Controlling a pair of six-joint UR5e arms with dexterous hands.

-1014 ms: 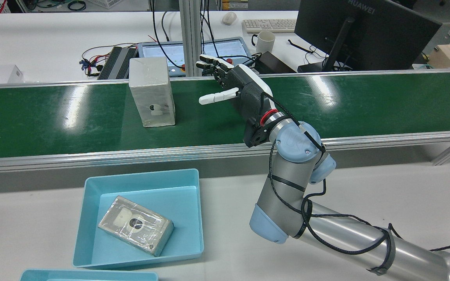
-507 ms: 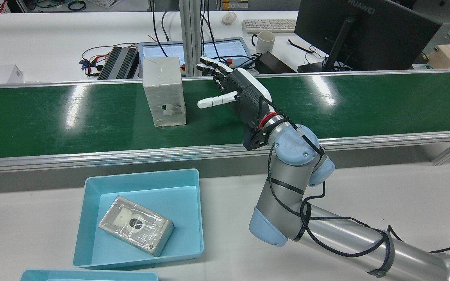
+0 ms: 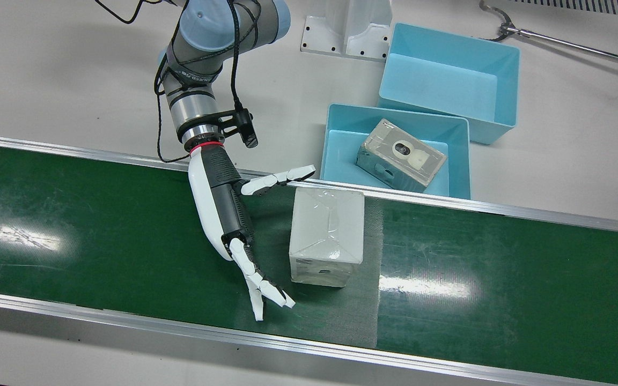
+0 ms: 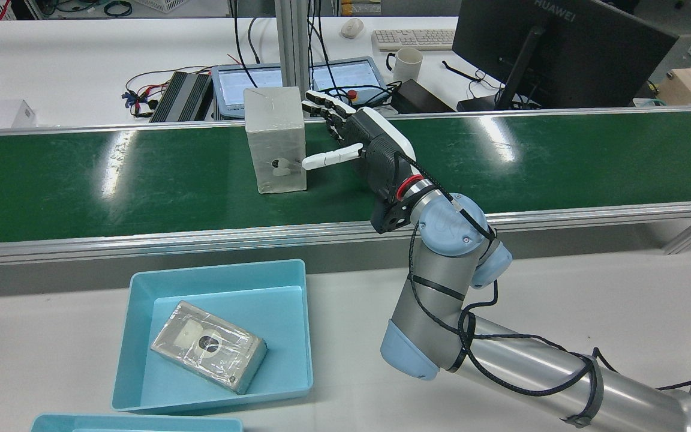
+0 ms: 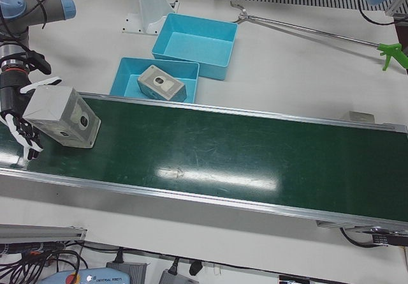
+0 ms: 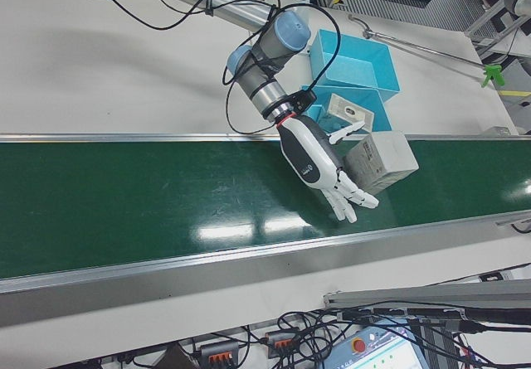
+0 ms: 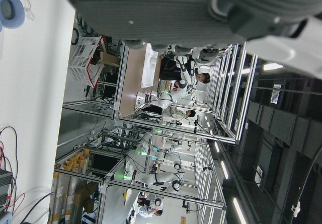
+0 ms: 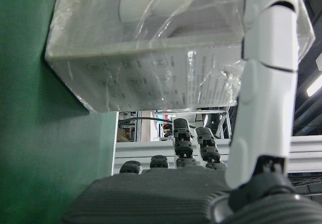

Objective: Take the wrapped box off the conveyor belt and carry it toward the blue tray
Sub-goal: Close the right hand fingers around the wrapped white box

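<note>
The wrapped box stands upright on the green conveyor belt; it also shows in the rear view and the right hand view. My right hand is open beside it, thumb along the box's near side and fingers spread toward its far side. I cannot tell if the thumb touches the box. The blue tray sits just off the belt and holds another wrapped box. The left hand view shows a grey part of my left hand and the lab beyond.
A second, empty blue tray stands behind the first. The belt's aluminium rails run along both edges. A monitor, mug and cables lie on the bench beyond the belt. A long reach tool lies on the table.
The box has travelled along the belt to the right in the rear view, up to my right hand. The hand has barely moved and stays open.
</note>
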